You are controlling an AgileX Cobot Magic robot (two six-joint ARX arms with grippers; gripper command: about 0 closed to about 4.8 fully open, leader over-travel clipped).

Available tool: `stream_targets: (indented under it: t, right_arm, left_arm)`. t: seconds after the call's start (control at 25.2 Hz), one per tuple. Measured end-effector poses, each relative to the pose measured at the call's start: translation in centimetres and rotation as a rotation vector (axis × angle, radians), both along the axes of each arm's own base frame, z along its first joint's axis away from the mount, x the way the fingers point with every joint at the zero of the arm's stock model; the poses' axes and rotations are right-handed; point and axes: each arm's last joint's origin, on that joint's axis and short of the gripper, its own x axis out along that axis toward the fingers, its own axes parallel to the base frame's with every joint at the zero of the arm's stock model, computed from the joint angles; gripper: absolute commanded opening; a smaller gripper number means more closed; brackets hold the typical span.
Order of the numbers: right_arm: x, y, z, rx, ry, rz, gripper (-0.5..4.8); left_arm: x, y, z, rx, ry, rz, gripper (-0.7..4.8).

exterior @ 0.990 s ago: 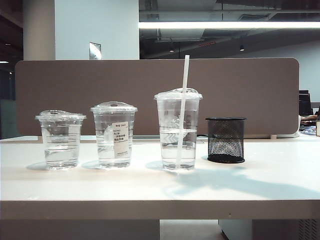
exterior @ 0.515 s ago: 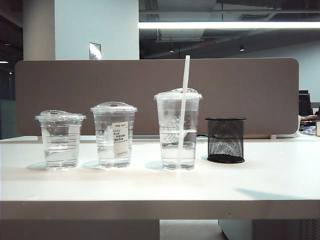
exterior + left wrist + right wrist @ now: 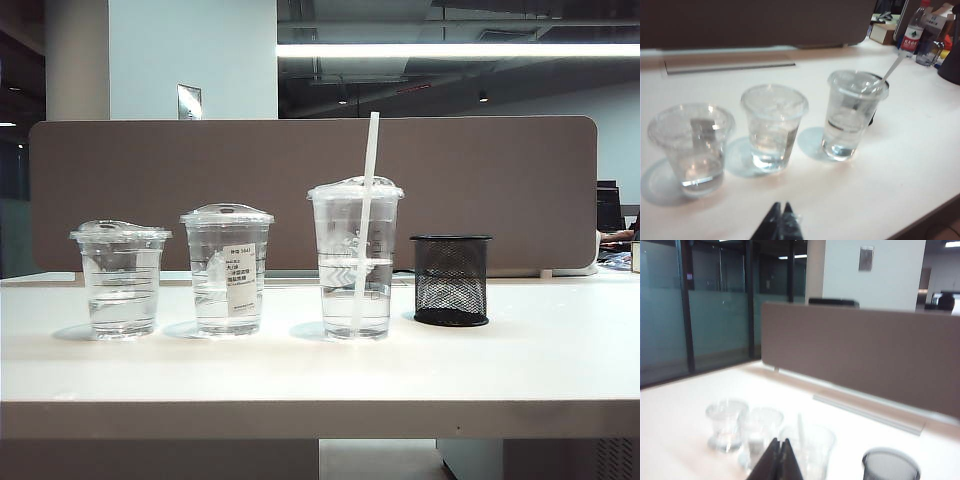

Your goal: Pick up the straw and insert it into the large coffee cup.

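On table [image 3: 520, 370]: straw [image 3: 366, 215] in large coffee cup [image 3: 356, 258], mesh holder [image 3: 452, 279] beside; left claw [image 3: 781, 220], right claw [image 3: 778, 456] together.

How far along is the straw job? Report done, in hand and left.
Done: the long thin white straw stands through the domed lid of the tallest clear plastic cup, its lower end in the water. In hand: nothing; the left gripper and right gripper are both shut and empty, back from the cups and absent from the exterior view. Left: nothing visible.
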Motion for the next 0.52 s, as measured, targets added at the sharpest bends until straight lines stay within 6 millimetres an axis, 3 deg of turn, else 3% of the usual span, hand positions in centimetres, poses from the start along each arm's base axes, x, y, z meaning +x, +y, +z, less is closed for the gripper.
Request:
stream_targets:
  t: [0.52]
  right_arm:
    - [0.7,0.3,-9.5,-0.049,0.226,0.006,-0.09]
  left_arm:
    - [0.7,0.0,-5.8,0.028,0.125,0.061,-0.05]
